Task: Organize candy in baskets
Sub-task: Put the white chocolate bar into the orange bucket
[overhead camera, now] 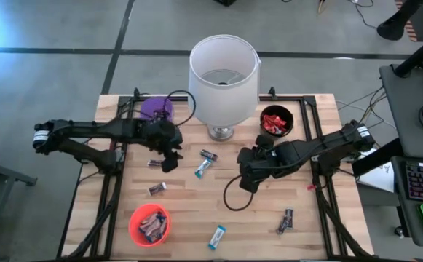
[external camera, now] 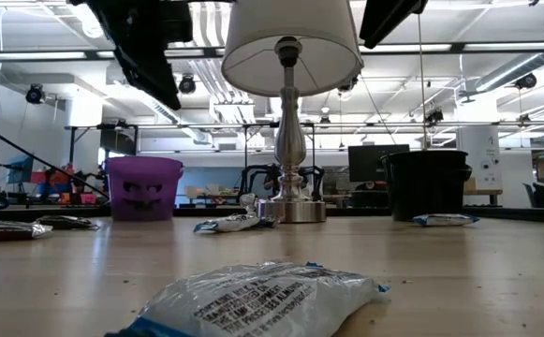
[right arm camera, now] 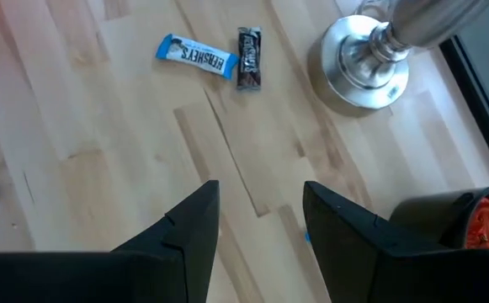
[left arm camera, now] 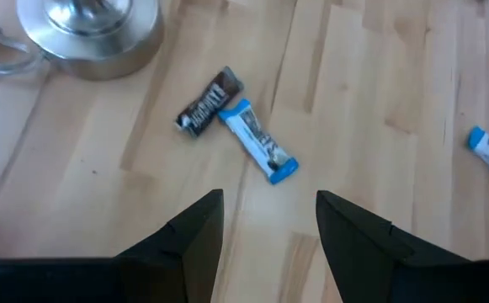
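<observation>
Closest to the low camera, a blue-and-white candy bar (external camera: 257,298) is lying on the wooden tabletop (overhead camera: 196,218), the one near the front edge in the overhead view. Standing at the back centre, a white-shaded lamp (overhead camera: 223,76) on a metal base is rising between the two arms. Just in front of its base, a dark bar (overhead camera: 209,154) and a blue-and-white bar (overhead camera: 203,169) are lying end to end, touching or nearly so.

Reaching in from the left, the left hand (overhead camera: 170,161) is hovering above the tabletop with its fingers (left arm camera: 195,231) spread and nothing between them; a dark bar (overhead camera: 153,163) is lying just beside it and another (overhead camera: 157,188) a little nearer the front. Opposite, the right hand (overhead camera: 246,180) is hanging over bare wood, its fingers (right arm camera: 192,223) likewise parted and empty. A dark bar (overhead camera: 285,220) is lying well apart at the front right.

Behind the left arm, the purple basket (overhead camera: 156,109) is sitting partly hidden; its contents cannot be seen. At the back right, the black basket (overhead camera: 277,121) is holding red candies. The orange-red basket (overhead camera: 149,225) at the front left is holding dark bars.
</observation>
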